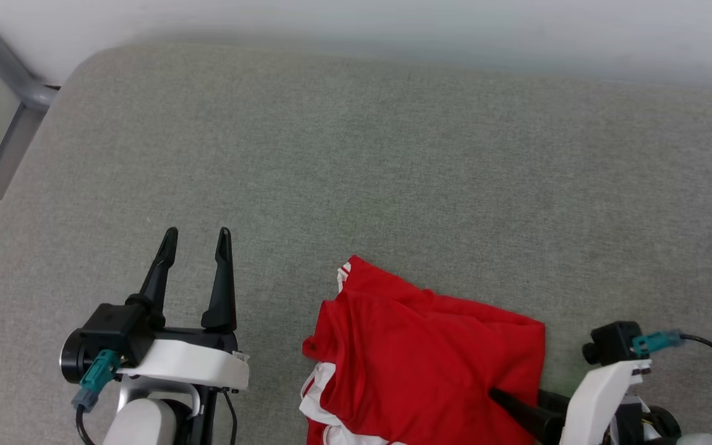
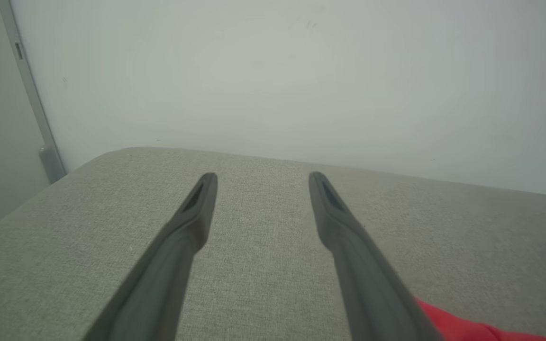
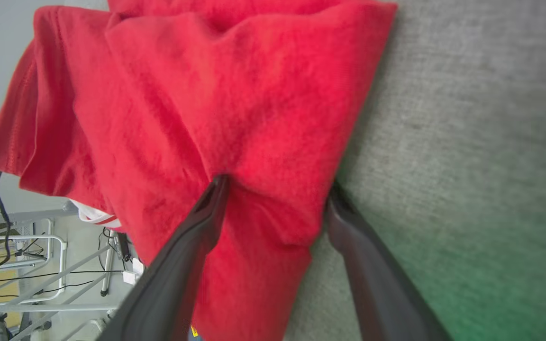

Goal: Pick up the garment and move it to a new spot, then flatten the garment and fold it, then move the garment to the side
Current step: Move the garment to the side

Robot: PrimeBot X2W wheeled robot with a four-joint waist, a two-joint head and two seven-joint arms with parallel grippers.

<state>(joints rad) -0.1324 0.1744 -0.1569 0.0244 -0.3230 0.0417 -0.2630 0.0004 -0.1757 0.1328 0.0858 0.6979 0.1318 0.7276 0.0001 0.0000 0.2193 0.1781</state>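
Your right gripper (image 3: 275,189), jaws wide, straddles an edge of the garment (image 3: 235,94), likely soft and limp; pinch there; left gripper (image 1: 197,238) empty, jaws wide.

No words, numbers, brands or signs I can read, the garment (image 1: 430,346) at my right claw (image 3: 277,185) showing plain red cloth.

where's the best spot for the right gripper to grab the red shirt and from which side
Take the garment at its near right edge, coming in from the robot's right. There the cloth bunches into a raised fold on the grey cushion. The open right gripper straddles that edge, so closing should pinch it.
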